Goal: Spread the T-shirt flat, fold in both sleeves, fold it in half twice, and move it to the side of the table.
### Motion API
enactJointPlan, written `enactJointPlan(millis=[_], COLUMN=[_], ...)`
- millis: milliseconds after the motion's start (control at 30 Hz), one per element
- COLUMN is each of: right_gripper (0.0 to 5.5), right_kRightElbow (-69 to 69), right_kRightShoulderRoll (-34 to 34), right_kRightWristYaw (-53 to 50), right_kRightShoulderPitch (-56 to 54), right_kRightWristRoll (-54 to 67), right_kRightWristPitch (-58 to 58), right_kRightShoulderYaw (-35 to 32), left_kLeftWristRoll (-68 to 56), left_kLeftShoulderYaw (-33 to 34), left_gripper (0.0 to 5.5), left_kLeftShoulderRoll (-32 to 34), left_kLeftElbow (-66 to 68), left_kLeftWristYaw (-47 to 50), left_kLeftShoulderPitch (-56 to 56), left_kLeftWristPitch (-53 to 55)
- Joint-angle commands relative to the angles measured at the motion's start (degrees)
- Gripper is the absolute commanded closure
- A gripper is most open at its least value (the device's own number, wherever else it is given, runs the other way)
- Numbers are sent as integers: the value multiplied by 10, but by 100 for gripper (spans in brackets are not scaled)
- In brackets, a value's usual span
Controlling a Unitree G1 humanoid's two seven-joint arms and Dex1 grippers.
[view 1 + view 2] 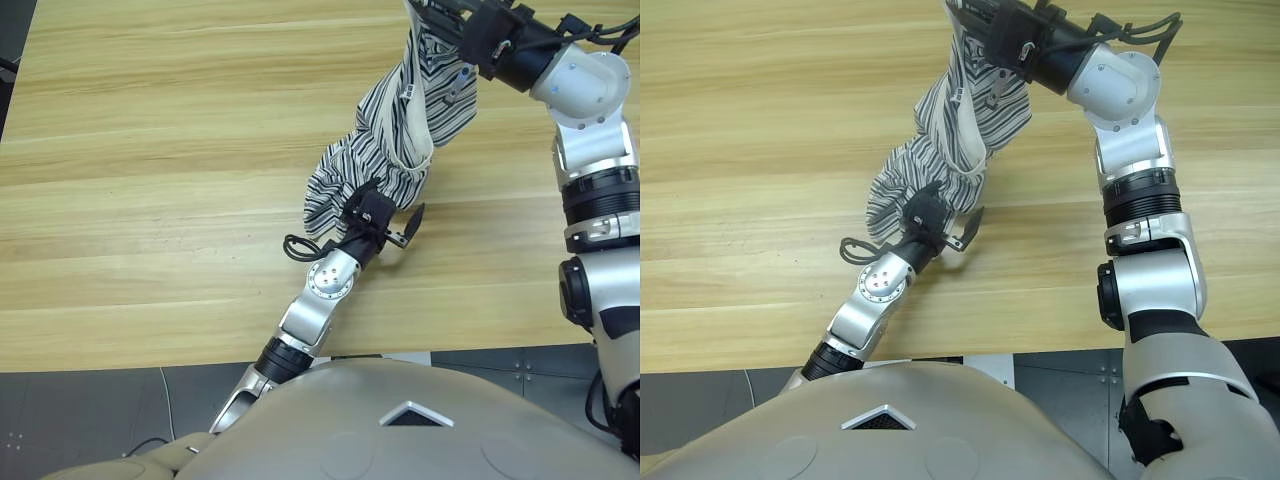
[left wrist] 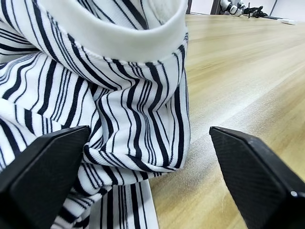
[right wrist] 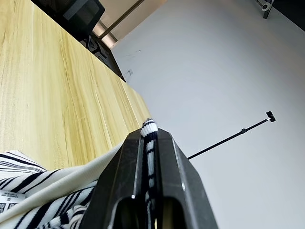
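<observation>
Striped T-shirt (image 1: 395, 140) hangs bunched, upper centre-right of the head view. Its top end is lifted off the surface (image 1: 150, 150) and its lower folds rest on the wood.

Right gripper (image 3: 148, 131) at top edge of frame: fingers clamped together on a thin edge of striped cloth.

Left gripper (image 1: 388, 218) low at the shirt's bottom, mid-frame: fingers wide apart, one against the striped folds, the other over bare wood, nothing held. White neckband (image 2: 119, 33) sags just above them.

Step judged: spreading, barely begun.

Risks:
- Left fingers could close on a wad of several layers instead of one edge, so the shirt would stretch out twisted.
- Right grip is a small bite, and a hard sideways pull could slip it free.
- Dragging the low end could roll cloth under itself.
</observation>
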Motion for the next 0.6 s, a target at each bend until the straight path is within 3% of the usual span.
enactJointPlan(millis=[33, 300, 600], right_gripper=[540, 540, 540], right_kRightElbow=[-4, 5, 11], right_kRightShoulderRoll=[-3, 5, 12], right_kRightWristYaw=[9, -4, -7], right_kRightShoulderPitch=[0, -16, -25], right_kRightWristRoll=[-2, -7, -9], right_kRightWristPitch=[3, 12, 15], right_kRightShoulderYaw=[0, -5, -3], left_kLeftWristRoll=[16, 68, 27], left_kLeftShoulderYaw=[-66, -81, -86], left_gripper=[84, 84, 84], left_kLeftShoulderRoll=[-75, -32, -49], left_kLeftElbow=[-34, -118, -102], left_kLeftWristYaw=[16, 60, 65], left_kLeftShoulderPitch=[-3, 13, 22], left_kLeftWristPitch=[0, -26, 12])
